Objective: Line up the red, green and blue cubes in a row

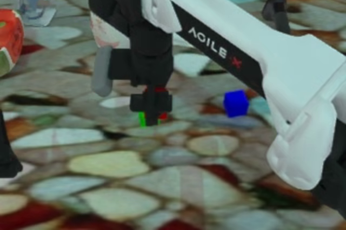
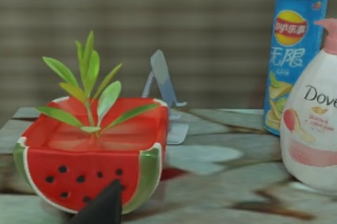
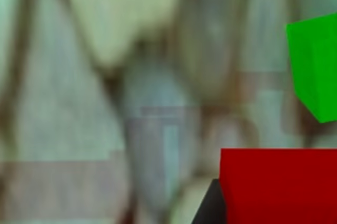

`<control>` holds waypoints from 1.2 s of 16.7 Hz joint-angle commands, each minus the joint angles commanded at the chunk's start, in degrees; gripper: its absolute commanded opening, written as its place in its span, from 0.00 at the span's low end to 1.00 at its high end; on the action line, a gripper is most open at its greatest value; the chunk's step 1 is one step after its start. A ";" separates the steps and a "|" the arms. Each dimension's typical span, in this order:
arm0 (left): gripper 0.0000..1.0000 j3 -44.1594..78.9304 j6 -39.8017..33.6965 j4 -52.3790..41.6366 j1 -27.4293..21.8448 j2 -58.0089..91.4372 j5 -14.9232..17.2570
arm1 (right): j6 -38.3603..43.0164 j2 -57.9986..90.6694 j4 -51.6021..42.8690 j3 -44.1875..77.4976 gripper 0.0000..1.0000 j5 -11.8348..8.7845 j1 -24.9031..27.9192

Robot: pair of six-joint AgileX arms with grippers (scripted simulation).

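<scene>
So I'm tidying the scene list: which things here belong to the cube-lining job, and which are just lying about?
Job:
red cube, at the right hand
green cube, just beside it
blue cube, apart toward the table's right

Lying about:
watermelon planter
phone stand
chip can
Dove bottle

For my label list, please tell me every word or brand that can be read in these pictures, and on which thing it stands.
"AGILE X": on the right arm, top view.
"Dove": on the white bottle, cut off by the picture edge.
Two Chinese characters on the blue chip can; its round logo is too blurred to read.
</scene>
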 joint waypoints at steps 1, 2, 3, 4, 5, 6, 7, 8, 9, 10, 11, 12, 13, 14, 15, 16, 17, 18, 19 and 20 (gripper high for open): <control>1.00 0.00 0.00 0.00 0.00 0.00 0.00 | 1.02 1.34 -1.23 2.68 0.00 0.08 1.65; 1.00 0.00 0.00 0.00 0.00 0.00 0.00 | 1.86 2.42 -2.23 4.77 0.00 0.17 3.01; 1.00 0.00 0.00 0.00 0.00 0.00 0.00 | 2.49 3.20 -2.94 6.26 0.00 0.24 4.02; 1.00 0.00 0.00 0.00 0.00 0.00 0.00 | 2.86 3.61 -3.33 7.09 0.00 0.30 4.60; 1.00 0.00 0.00 0.00 0.00 0.00 0.00 | 2.99 3.73 -3.45 7.35 0.00 0.32 4.78; 1.00 0.00 0.00 0.00 0.00 0.00 0.00 | 2.99 3.73 -3.45 7.35 0.00 0.32 4.78; 1.00 0.00 0.00 0.00 0.00 0.00 0.00 | 2.99 3.73 -3.45 7.35 0.00 0.32 4.78; 1.00 0.00 0.00 0.00 0.00 0.00 0.00 | 2.99 3.73 -3.45 7.35 0.00 0.32 4.78; 1.00 0.00 0.00 0.00 0.00 0.00 0.00 | 3.03 3.59 -3.35 7.26 0.00 0.24 4.57; 1.00 0.00 0.00 0.00 0.00 0.00 0.00 | 3.01 3.53 -3.22 7.12 0.00 0.24 4.59; 1.00 0.00 0.00 0.00 0.00 0.00 0.00 | 2.96 3.22 -2.52 6.38 0.00 0.26 4.64; 1.00 0.00 0.00 0.00 0.00 0.00 0.00 | 2.97 2.67 -1.30 5.02 0.00 0.31 4.64; 1.00 0.00 0.00 0.00 0.00 0.00 0.00 | 3.02 1.97 0.34 3.06 0.00 0.35 4.61; 1.00 0.00 0.00 0.00 0.00 0.00 0.00 | 3.06 1.18 2.29 0.50 0.00 0.36 4.58; 1.00 0.00 0.00 0.00 0.00 0.00 0.00 | 3.09 0.36 4.47 -2.67 0.00 0.34 4.57; 1.00 0.00 0.00 0.00 0.00 0.00 0.00 | 3.12 -0.47 6.80 -6.41 0.00 0.29 4.57; 1.00 0.00 0.00 0.00 0.00 0.00 0.00 | 3.15 -1.31 9.22 -10.51 0.00 0.22 4.57; 1.00 0.00 0.00 0.00 0.00 0.00 0.00 | 3.16 -2.16 11.68 -14.51 0.00 0.15 4.59; 1.00 0.00 0.00 0.00 0.00 0.00 0.00 | 3.13 -2.97 14.05 -18.04 0.00 0.10 4.64; 1.00 0.00 0.00 0.00 0.00 0.00 0.00 | 3.09 -3.71 16.25 -20.97 0.00 0.08 4.72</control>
